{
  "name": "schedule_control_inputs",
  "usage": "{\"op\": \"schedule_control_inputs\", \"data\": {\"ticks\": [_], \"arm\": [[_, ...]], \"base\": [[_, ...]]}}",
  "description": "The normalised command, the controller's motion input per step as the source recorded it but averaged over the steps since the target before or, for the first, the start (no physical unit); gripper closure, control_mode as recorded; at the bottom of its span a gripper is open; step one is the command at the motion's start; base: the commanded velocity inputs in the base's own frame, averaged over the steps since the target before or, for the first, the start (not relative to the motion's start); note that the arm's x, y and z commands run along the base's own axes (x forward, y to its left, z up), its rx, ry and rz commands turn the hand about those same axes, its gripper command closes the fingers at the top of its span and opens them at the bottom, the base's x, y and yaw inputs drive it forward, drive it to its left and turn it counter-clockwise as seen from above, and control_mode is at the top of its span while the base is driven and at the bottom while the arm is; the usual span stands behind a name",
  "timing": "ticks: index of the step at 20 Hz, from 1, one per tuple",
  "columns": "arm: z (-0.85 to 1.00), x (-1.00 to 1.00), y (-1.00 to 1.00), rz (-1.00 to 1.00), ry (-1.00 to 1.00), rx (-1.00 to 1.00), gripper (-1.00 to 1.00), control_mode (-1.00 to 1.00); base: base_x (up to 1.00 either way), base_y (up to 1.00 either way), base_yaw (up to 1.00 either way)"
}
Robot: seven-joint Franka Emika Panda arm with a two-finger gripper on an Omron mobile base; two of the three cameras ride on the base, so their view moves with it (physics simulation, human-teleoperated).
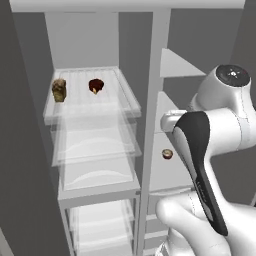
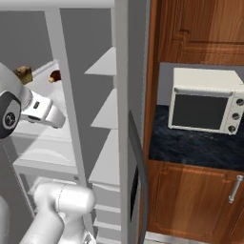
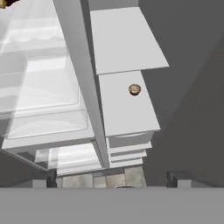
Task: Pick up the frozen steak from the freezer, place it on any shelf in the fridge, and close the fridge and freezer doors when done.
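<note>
Starting at the left: the wide left compartment stands open, and on its upper clear glass shelf (image 1: 122, 92) sit a tan lumpy block (image 1: 59, 90) and a dark red-brown lump (image 1: 96, 86), well apart. Past the grey upright divider (image 1: 152, 100), a small round brown piece (image 1: 167, 154) lies alone on a flat white shelf (image 1: 162, 175) of the narrow right compartment. Which of these is the frozen steak, I cannot tell.

The two-finger gripper (image 3: 112, 179) is spread wide with nothing between its tips, looking down at that round piece.

Risks now: it could go for the wrong item, as all the candidates are small and brownish. The wide jaws could also clip the divider or a shelf edge on the way in. A glancing touch may just shove so small a piece to the back.

Both tall grey doors are swung open. The right base view gives the right-hand grey door (image 2: 125, 95) edge-on with its black panel (image 2: 134, 193), plus a white countertop oven (image 2: 205, 107) beyond. The left base view shows all three food items together. The hand view shows the jaw spread.
</note>
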Motion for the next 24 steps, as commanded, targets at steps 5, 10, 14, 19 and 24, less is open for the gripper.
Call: {"op": "schedule_control_inputs", "data": {"ticks": [5,10,14,19,24], "arm": [[0.0,0.0,0.0,0.0,0.0,0.0,-1.0,1.0],[0.0,0.0,0.0,0.0,0.0,0.0,-1.0,1.0],[0.0,0.0,0.0,0.0,0.0,0.0,-1.0,1.0],[0.0,0.0,0.0,0.0,0.0,0.0,-1.0,1.0],[0.0,0.0,0.0,0.0,0.0,0.0,-1.0,1.0]], "base": [[-0.59,-0.09,0.0],[-0.52,0.04,0.01],[-0.42,0.47,0.03],[-0.41,0.7,0.0],[-0.5,0.28,0.0]]}}
